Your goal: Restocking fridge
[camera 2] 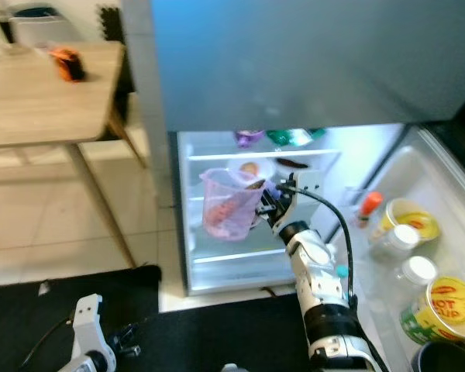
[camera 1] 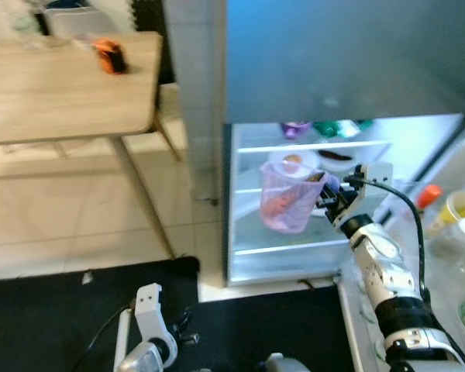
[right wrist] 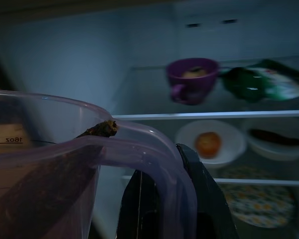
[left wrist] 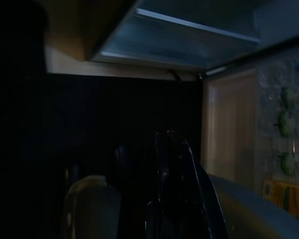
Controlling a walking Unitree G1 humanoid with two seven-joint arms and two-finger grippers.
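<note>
Holding the clear jug (camera 1: 288, 200) by its handle, my right gripper (camera 1: 331, 200) has its fingers pinched tight on it in front of the open fridge (camera 1: 248, 201). The jug hangs just ahead of the middle shelf, at about 9 o'clock from my gripper. Something reddish lies in the bottom, maybe a carrot; the plastic is too cloudy to be sure.

I think the jug could tip, because I only grip it at one side and the food makes it heavy. It could also bump the shelf edge if I push in too low.

Inside, a white bowl with an orange fruit (right wrist: 209, 143) sits right behind the jug, in the way. A second white dish (right wrist: 276, 137) is at its 3 o'clock. A purple cup (right wrist: 192, 79) and a green packet (right wrist: 261, 82) sit on the shelf above.

The door at 3 o'clock holds jars and a red-capped bottle (camera 2: 370, 205). A wooden table (camera 1: 62, 85) stands at 10 o'clock.

My left gripper (camera 1: 151, 310) hangs low and idle; I cannot tell how its fingers stand.
</note>
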